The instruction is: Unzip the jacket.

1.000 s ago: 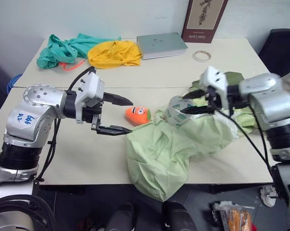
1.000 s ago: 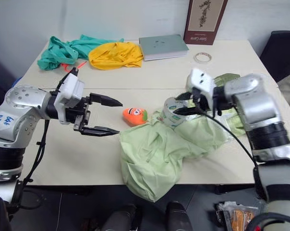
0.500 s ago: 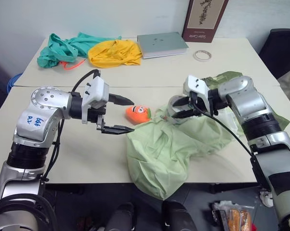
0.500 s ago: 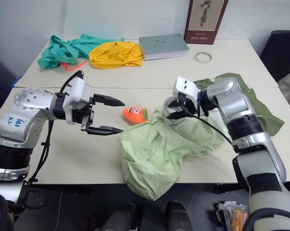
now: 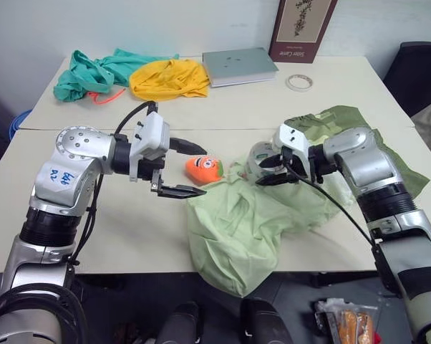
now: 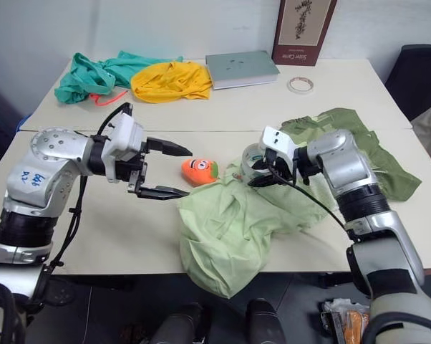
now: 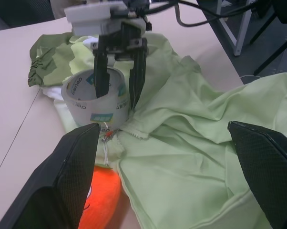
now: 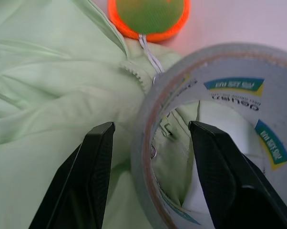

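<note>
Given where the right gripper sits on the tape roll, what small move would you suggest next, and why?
Probably lift the tape roll off the jacket. The right gripper straddles the roll's wall, one finger inside and one outside, and the roll lies over the zipper end, while the left gripper waits open nearby.

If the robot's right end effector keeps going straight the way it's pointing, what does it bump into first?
Probably the tape roll: the right end effector already straddles its wall, with the jacket just beneath.

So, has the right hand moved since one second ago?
Yes. The right hand has come down toward the tape roll on the jacket; one finger now reaches inside the roll.
</note>
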